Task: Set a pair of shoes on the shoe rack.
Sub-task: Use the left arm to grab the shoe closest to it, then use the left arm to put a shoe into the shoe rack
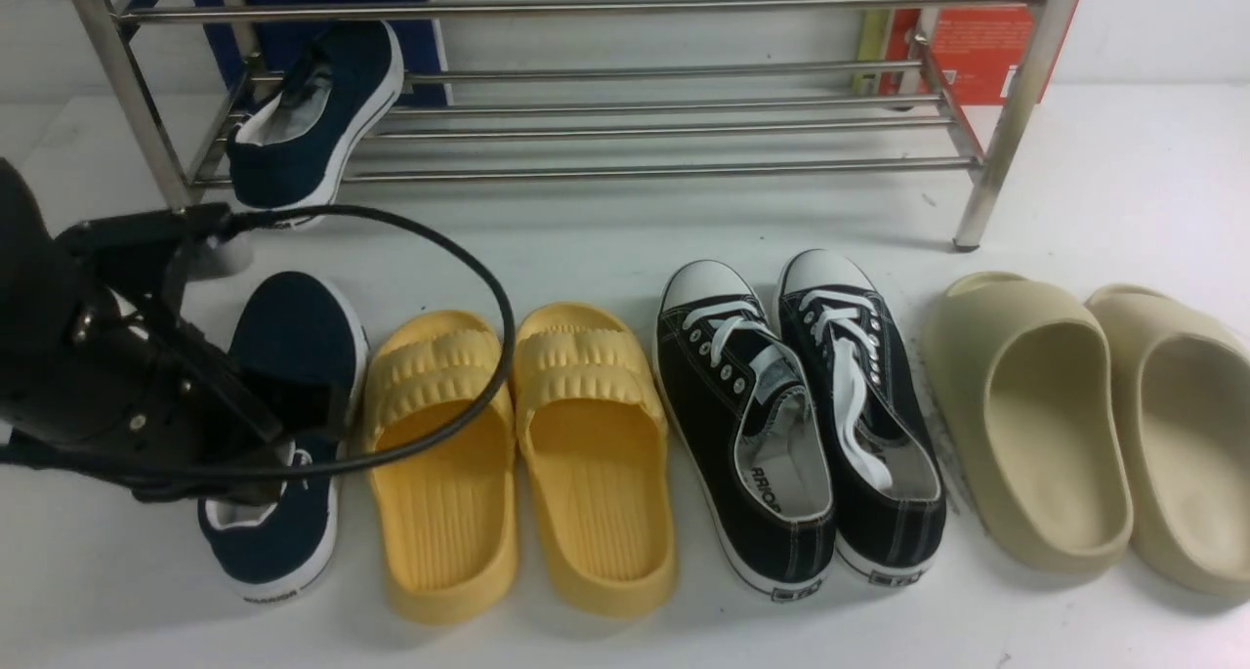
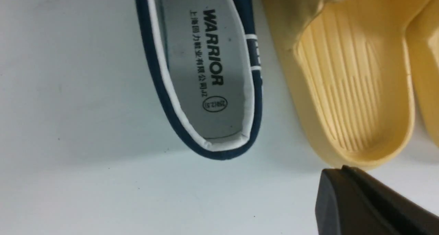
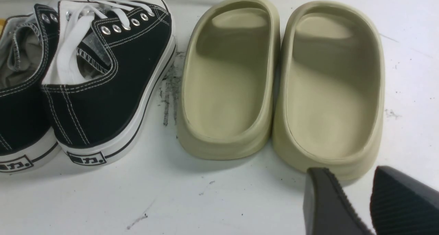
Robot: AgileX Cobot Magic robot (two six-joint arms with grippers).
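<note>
1. A low shiny steel shoe rack with round horizontal bars is noted at the far side of the white table top.
2. One navy-blue canvas slip-on sneaker with a white rubber sole is lodged on the rack's lower tier at its left end. It is tilted, with its heel overhanging the front bar.
3. The second navy-blue sneaker is found flat on the table top at the near left, toe towards the rack. It lies just beside a pair of yellow ribbed rubber slippers.
4. The left gripper is held over the heel half of that second sneaker. A black cable is looped from the arm across the slippers.
5. In the left wrist view two black fingers are shown, clear of the sneaker's heel. The jaws are together.
6. Right of the slippers a pair of black lace-up canvas sneakers with white toe caps is set. A pair of beige moulded foam slides is placed at the right end of the row.
7. The right gripper is seen near the heel of the right-hand slide. Its ribbed fingers are narrowly apart, with nothing between them.
</note>
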